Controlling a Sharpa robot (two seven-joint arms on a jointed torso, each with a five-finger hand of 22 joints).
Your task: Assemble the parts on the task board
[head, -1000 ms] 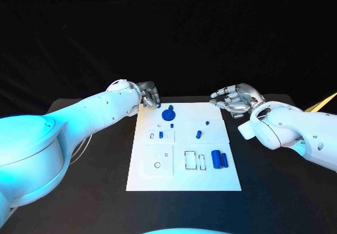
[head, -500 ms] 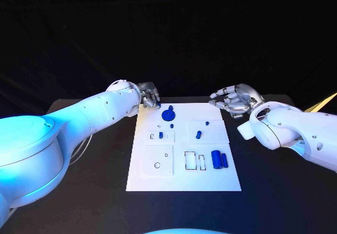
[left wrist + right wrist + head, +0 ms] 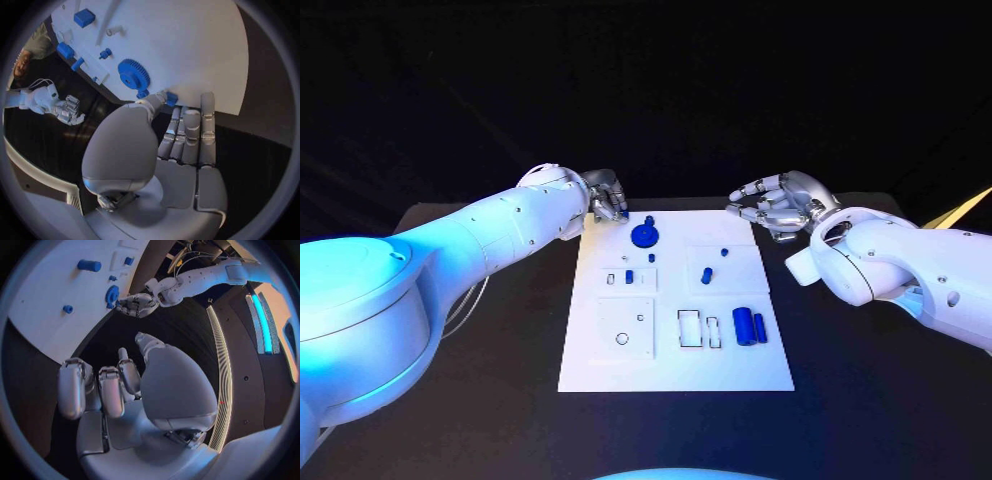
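Blue gear lies flat on white task board.

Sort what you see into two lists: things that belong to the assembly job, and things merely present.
Belongs to the job:
task board
blue gear
blue cylinders
small blue part pinched by the left hand
right hand, holding nothing

Merely present:
black table

the head camera looks steeply down on the black worktop and the whole task board. each wrist camera sits close behind its own hand, facing the board's far end. all three share the blue gear.
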